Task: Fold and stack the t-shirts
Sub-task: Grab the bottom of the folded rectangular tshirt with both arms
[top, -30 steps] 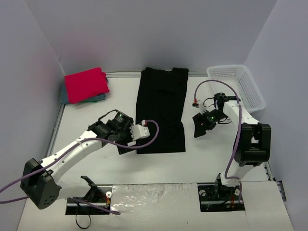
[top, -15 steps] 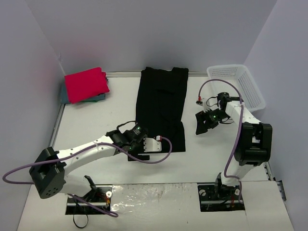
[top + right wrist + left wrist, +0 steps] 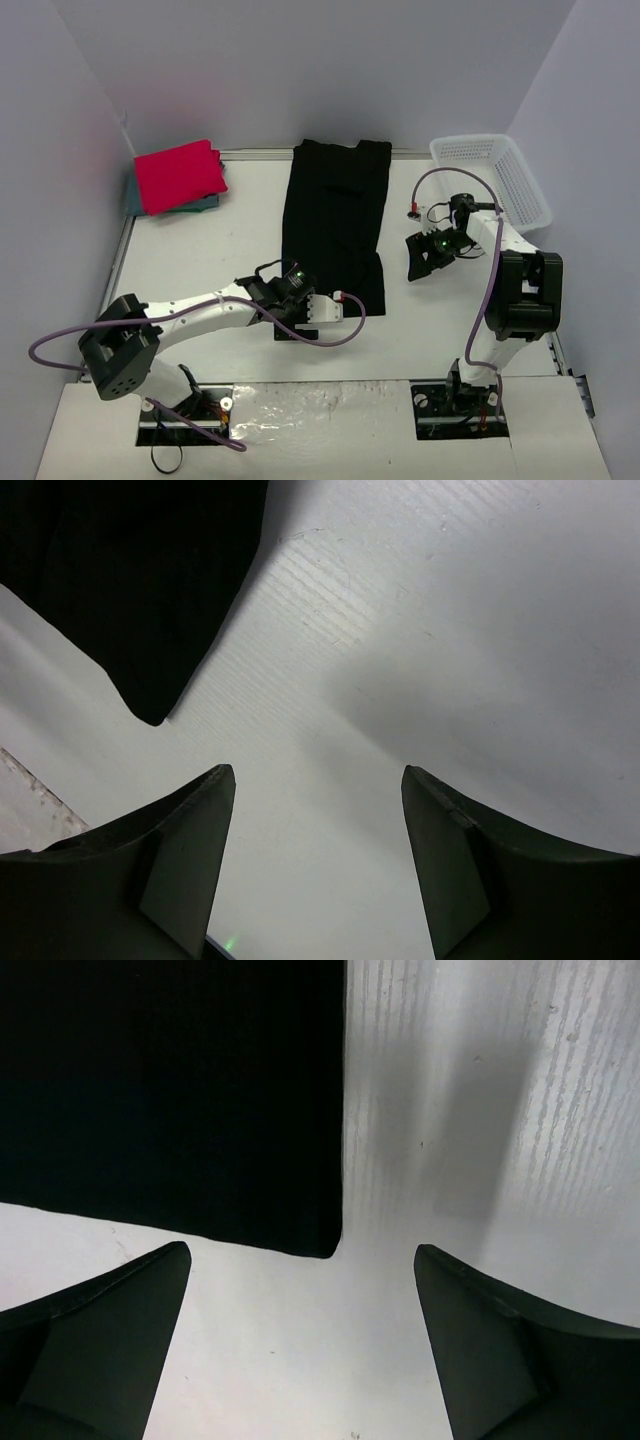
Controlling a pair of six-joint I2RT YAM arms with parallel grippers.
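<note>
Black shirt [image 3: 335, 225], laid flat in the middle of the desk [image 3: 200, 255] as a long, narrow strip, collar end toward the far wall and hem toward the arms. A red shirt [image 3: 178, 175] sits folded in the far left corner on a teal shirt [image 3: 207, 204], of which only an edge shows. A white basket [image 3: 500, 175] stands in the far right corner.

The left hand [image 3: 288, 325] hangs low over the near left corner of the strip. In its wrist view the fingers are spread wide apart and hold nothing, and the corner of the black shirt [image 3: 170, 1090] lies just ahead of the gap in the left hand [image 3: 300, 1252]. The right hand [image 3: 420, 255] hovers over bare desk just beside the strip's right edge. It is likewise spread and empty, and its wrist view has only a point of the black shirt [image 3: 130, 580] at upper left, off the line of the right hand [image 3: 317, 770].

The step in hand appears to be gripping the hem corners to fold the strip toward the collar. To do it well:
- The left hand should advance until the corner lies fully between its fingers.
- It should then press to the desk and pinch every layer.
- The right hand should move onto the matching right corner.
- Both should lift together, so the fold stays square and the layers do not slide.
</note>
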